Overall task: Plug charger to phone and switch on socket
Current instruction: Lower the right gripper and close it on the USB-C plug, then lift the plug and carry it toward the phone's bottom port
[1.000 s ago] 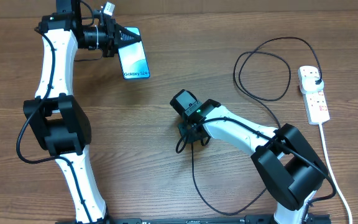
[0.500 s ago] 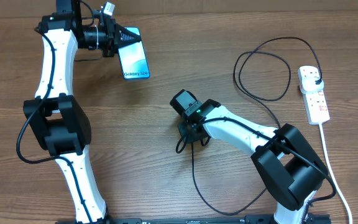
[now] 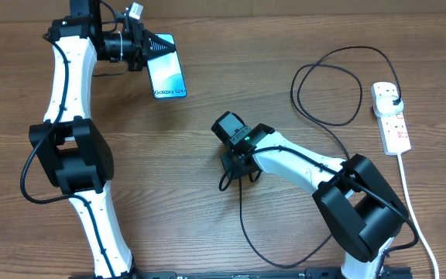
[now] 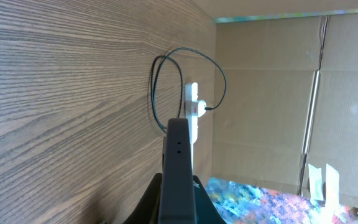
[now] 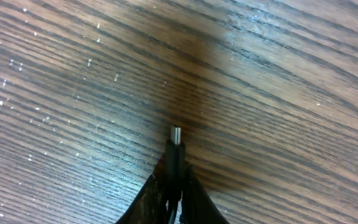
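wood-grain table [image 3: 169, 178] seen from above, with 2 robot arms. the left gripper [image 3: 150, 48], at the far left, is clamped tight on 1 end of the phone [image 3: 168, 74], whose cyan screen faces up. in the left wrist view the phone shows edge-on between the fingers. the right gripper [image 3: 237, 161], near the table's middle, is closed around the charger [image 3: 241, 213] just behind its connector tip [image 5: 175, 138]. the bare metal end pokes out in front of the fingers, close above the wood. the black cable trails in loose loops to its plug [image 3: 394, 98], seated in the white power strip [image 3: 393, 128] at the far right. the cable looks light and floppy, so it likely needs gripping on the stiff connector body. the phone is probably slick and rigid; a hold across its edges should keep it steady.
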Available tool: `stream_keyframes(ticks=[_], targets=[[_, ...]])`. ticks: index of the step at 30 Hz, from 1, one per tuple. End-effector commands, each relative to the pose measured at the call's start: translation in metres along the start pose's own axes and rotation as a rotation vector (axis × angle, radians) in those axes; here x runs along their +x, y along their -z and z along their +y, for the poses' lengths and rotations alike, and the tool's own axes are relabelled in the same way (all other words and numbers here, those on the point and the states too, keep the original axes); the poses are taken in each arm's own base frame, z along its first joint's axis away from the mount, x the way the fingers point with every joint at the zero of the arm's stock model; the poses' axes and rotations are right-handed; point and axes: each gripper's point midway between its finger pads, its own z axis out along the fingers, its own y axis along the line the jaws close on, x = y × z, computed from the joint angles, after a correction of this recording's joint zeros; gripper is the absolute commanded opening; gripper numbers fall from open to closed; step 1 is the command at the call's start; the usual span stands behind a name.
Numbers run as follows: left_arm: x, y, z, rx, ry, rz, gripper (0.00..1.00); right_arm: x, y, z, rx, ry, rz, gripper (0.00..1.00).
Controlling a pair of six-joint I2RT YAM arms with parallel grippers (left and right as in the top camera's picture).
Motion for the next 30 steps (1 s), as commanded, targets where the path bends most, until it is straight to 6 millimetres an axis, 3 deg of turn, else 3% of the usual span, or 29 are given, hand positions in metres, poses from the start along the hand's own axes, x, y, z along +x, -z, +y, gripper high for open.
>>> stream_keyframes(ticks=[1, 14, 22, 25, 30], targets=[[0.002, -0.003, -0.016, 0.031, -0.039, 0.009, 0.04, 0.024, -0.026, -0.004, 0.028, -0.016, 0.089, 0.07], [-0.001, -0.002, -0.016, 0.033, -0.034, 0.003, 0.04, 0.018, -0.024, -0.019, 0.032, -0.112, 0.090, 0.04], [0.000, -0.002, -0.022, 0.062, -0.039, 0.010, 0.04, -0.009, 0.009, -0.017, 0.026, -0.133, 0.091, 0.04], [0.001, -0.002, -0.025, 0.081, -0.044, 0.014, 0.04, -0.029, 0.029, -0.002, -0.076, -0.152, 0.079, 0.04], [0.002, -0.001, -0.035, 0.139, -0.063, 0.024, 0.04, -0.071, 0.077, 0.047, -0.477, -0.177, 0.045, 0.04]])
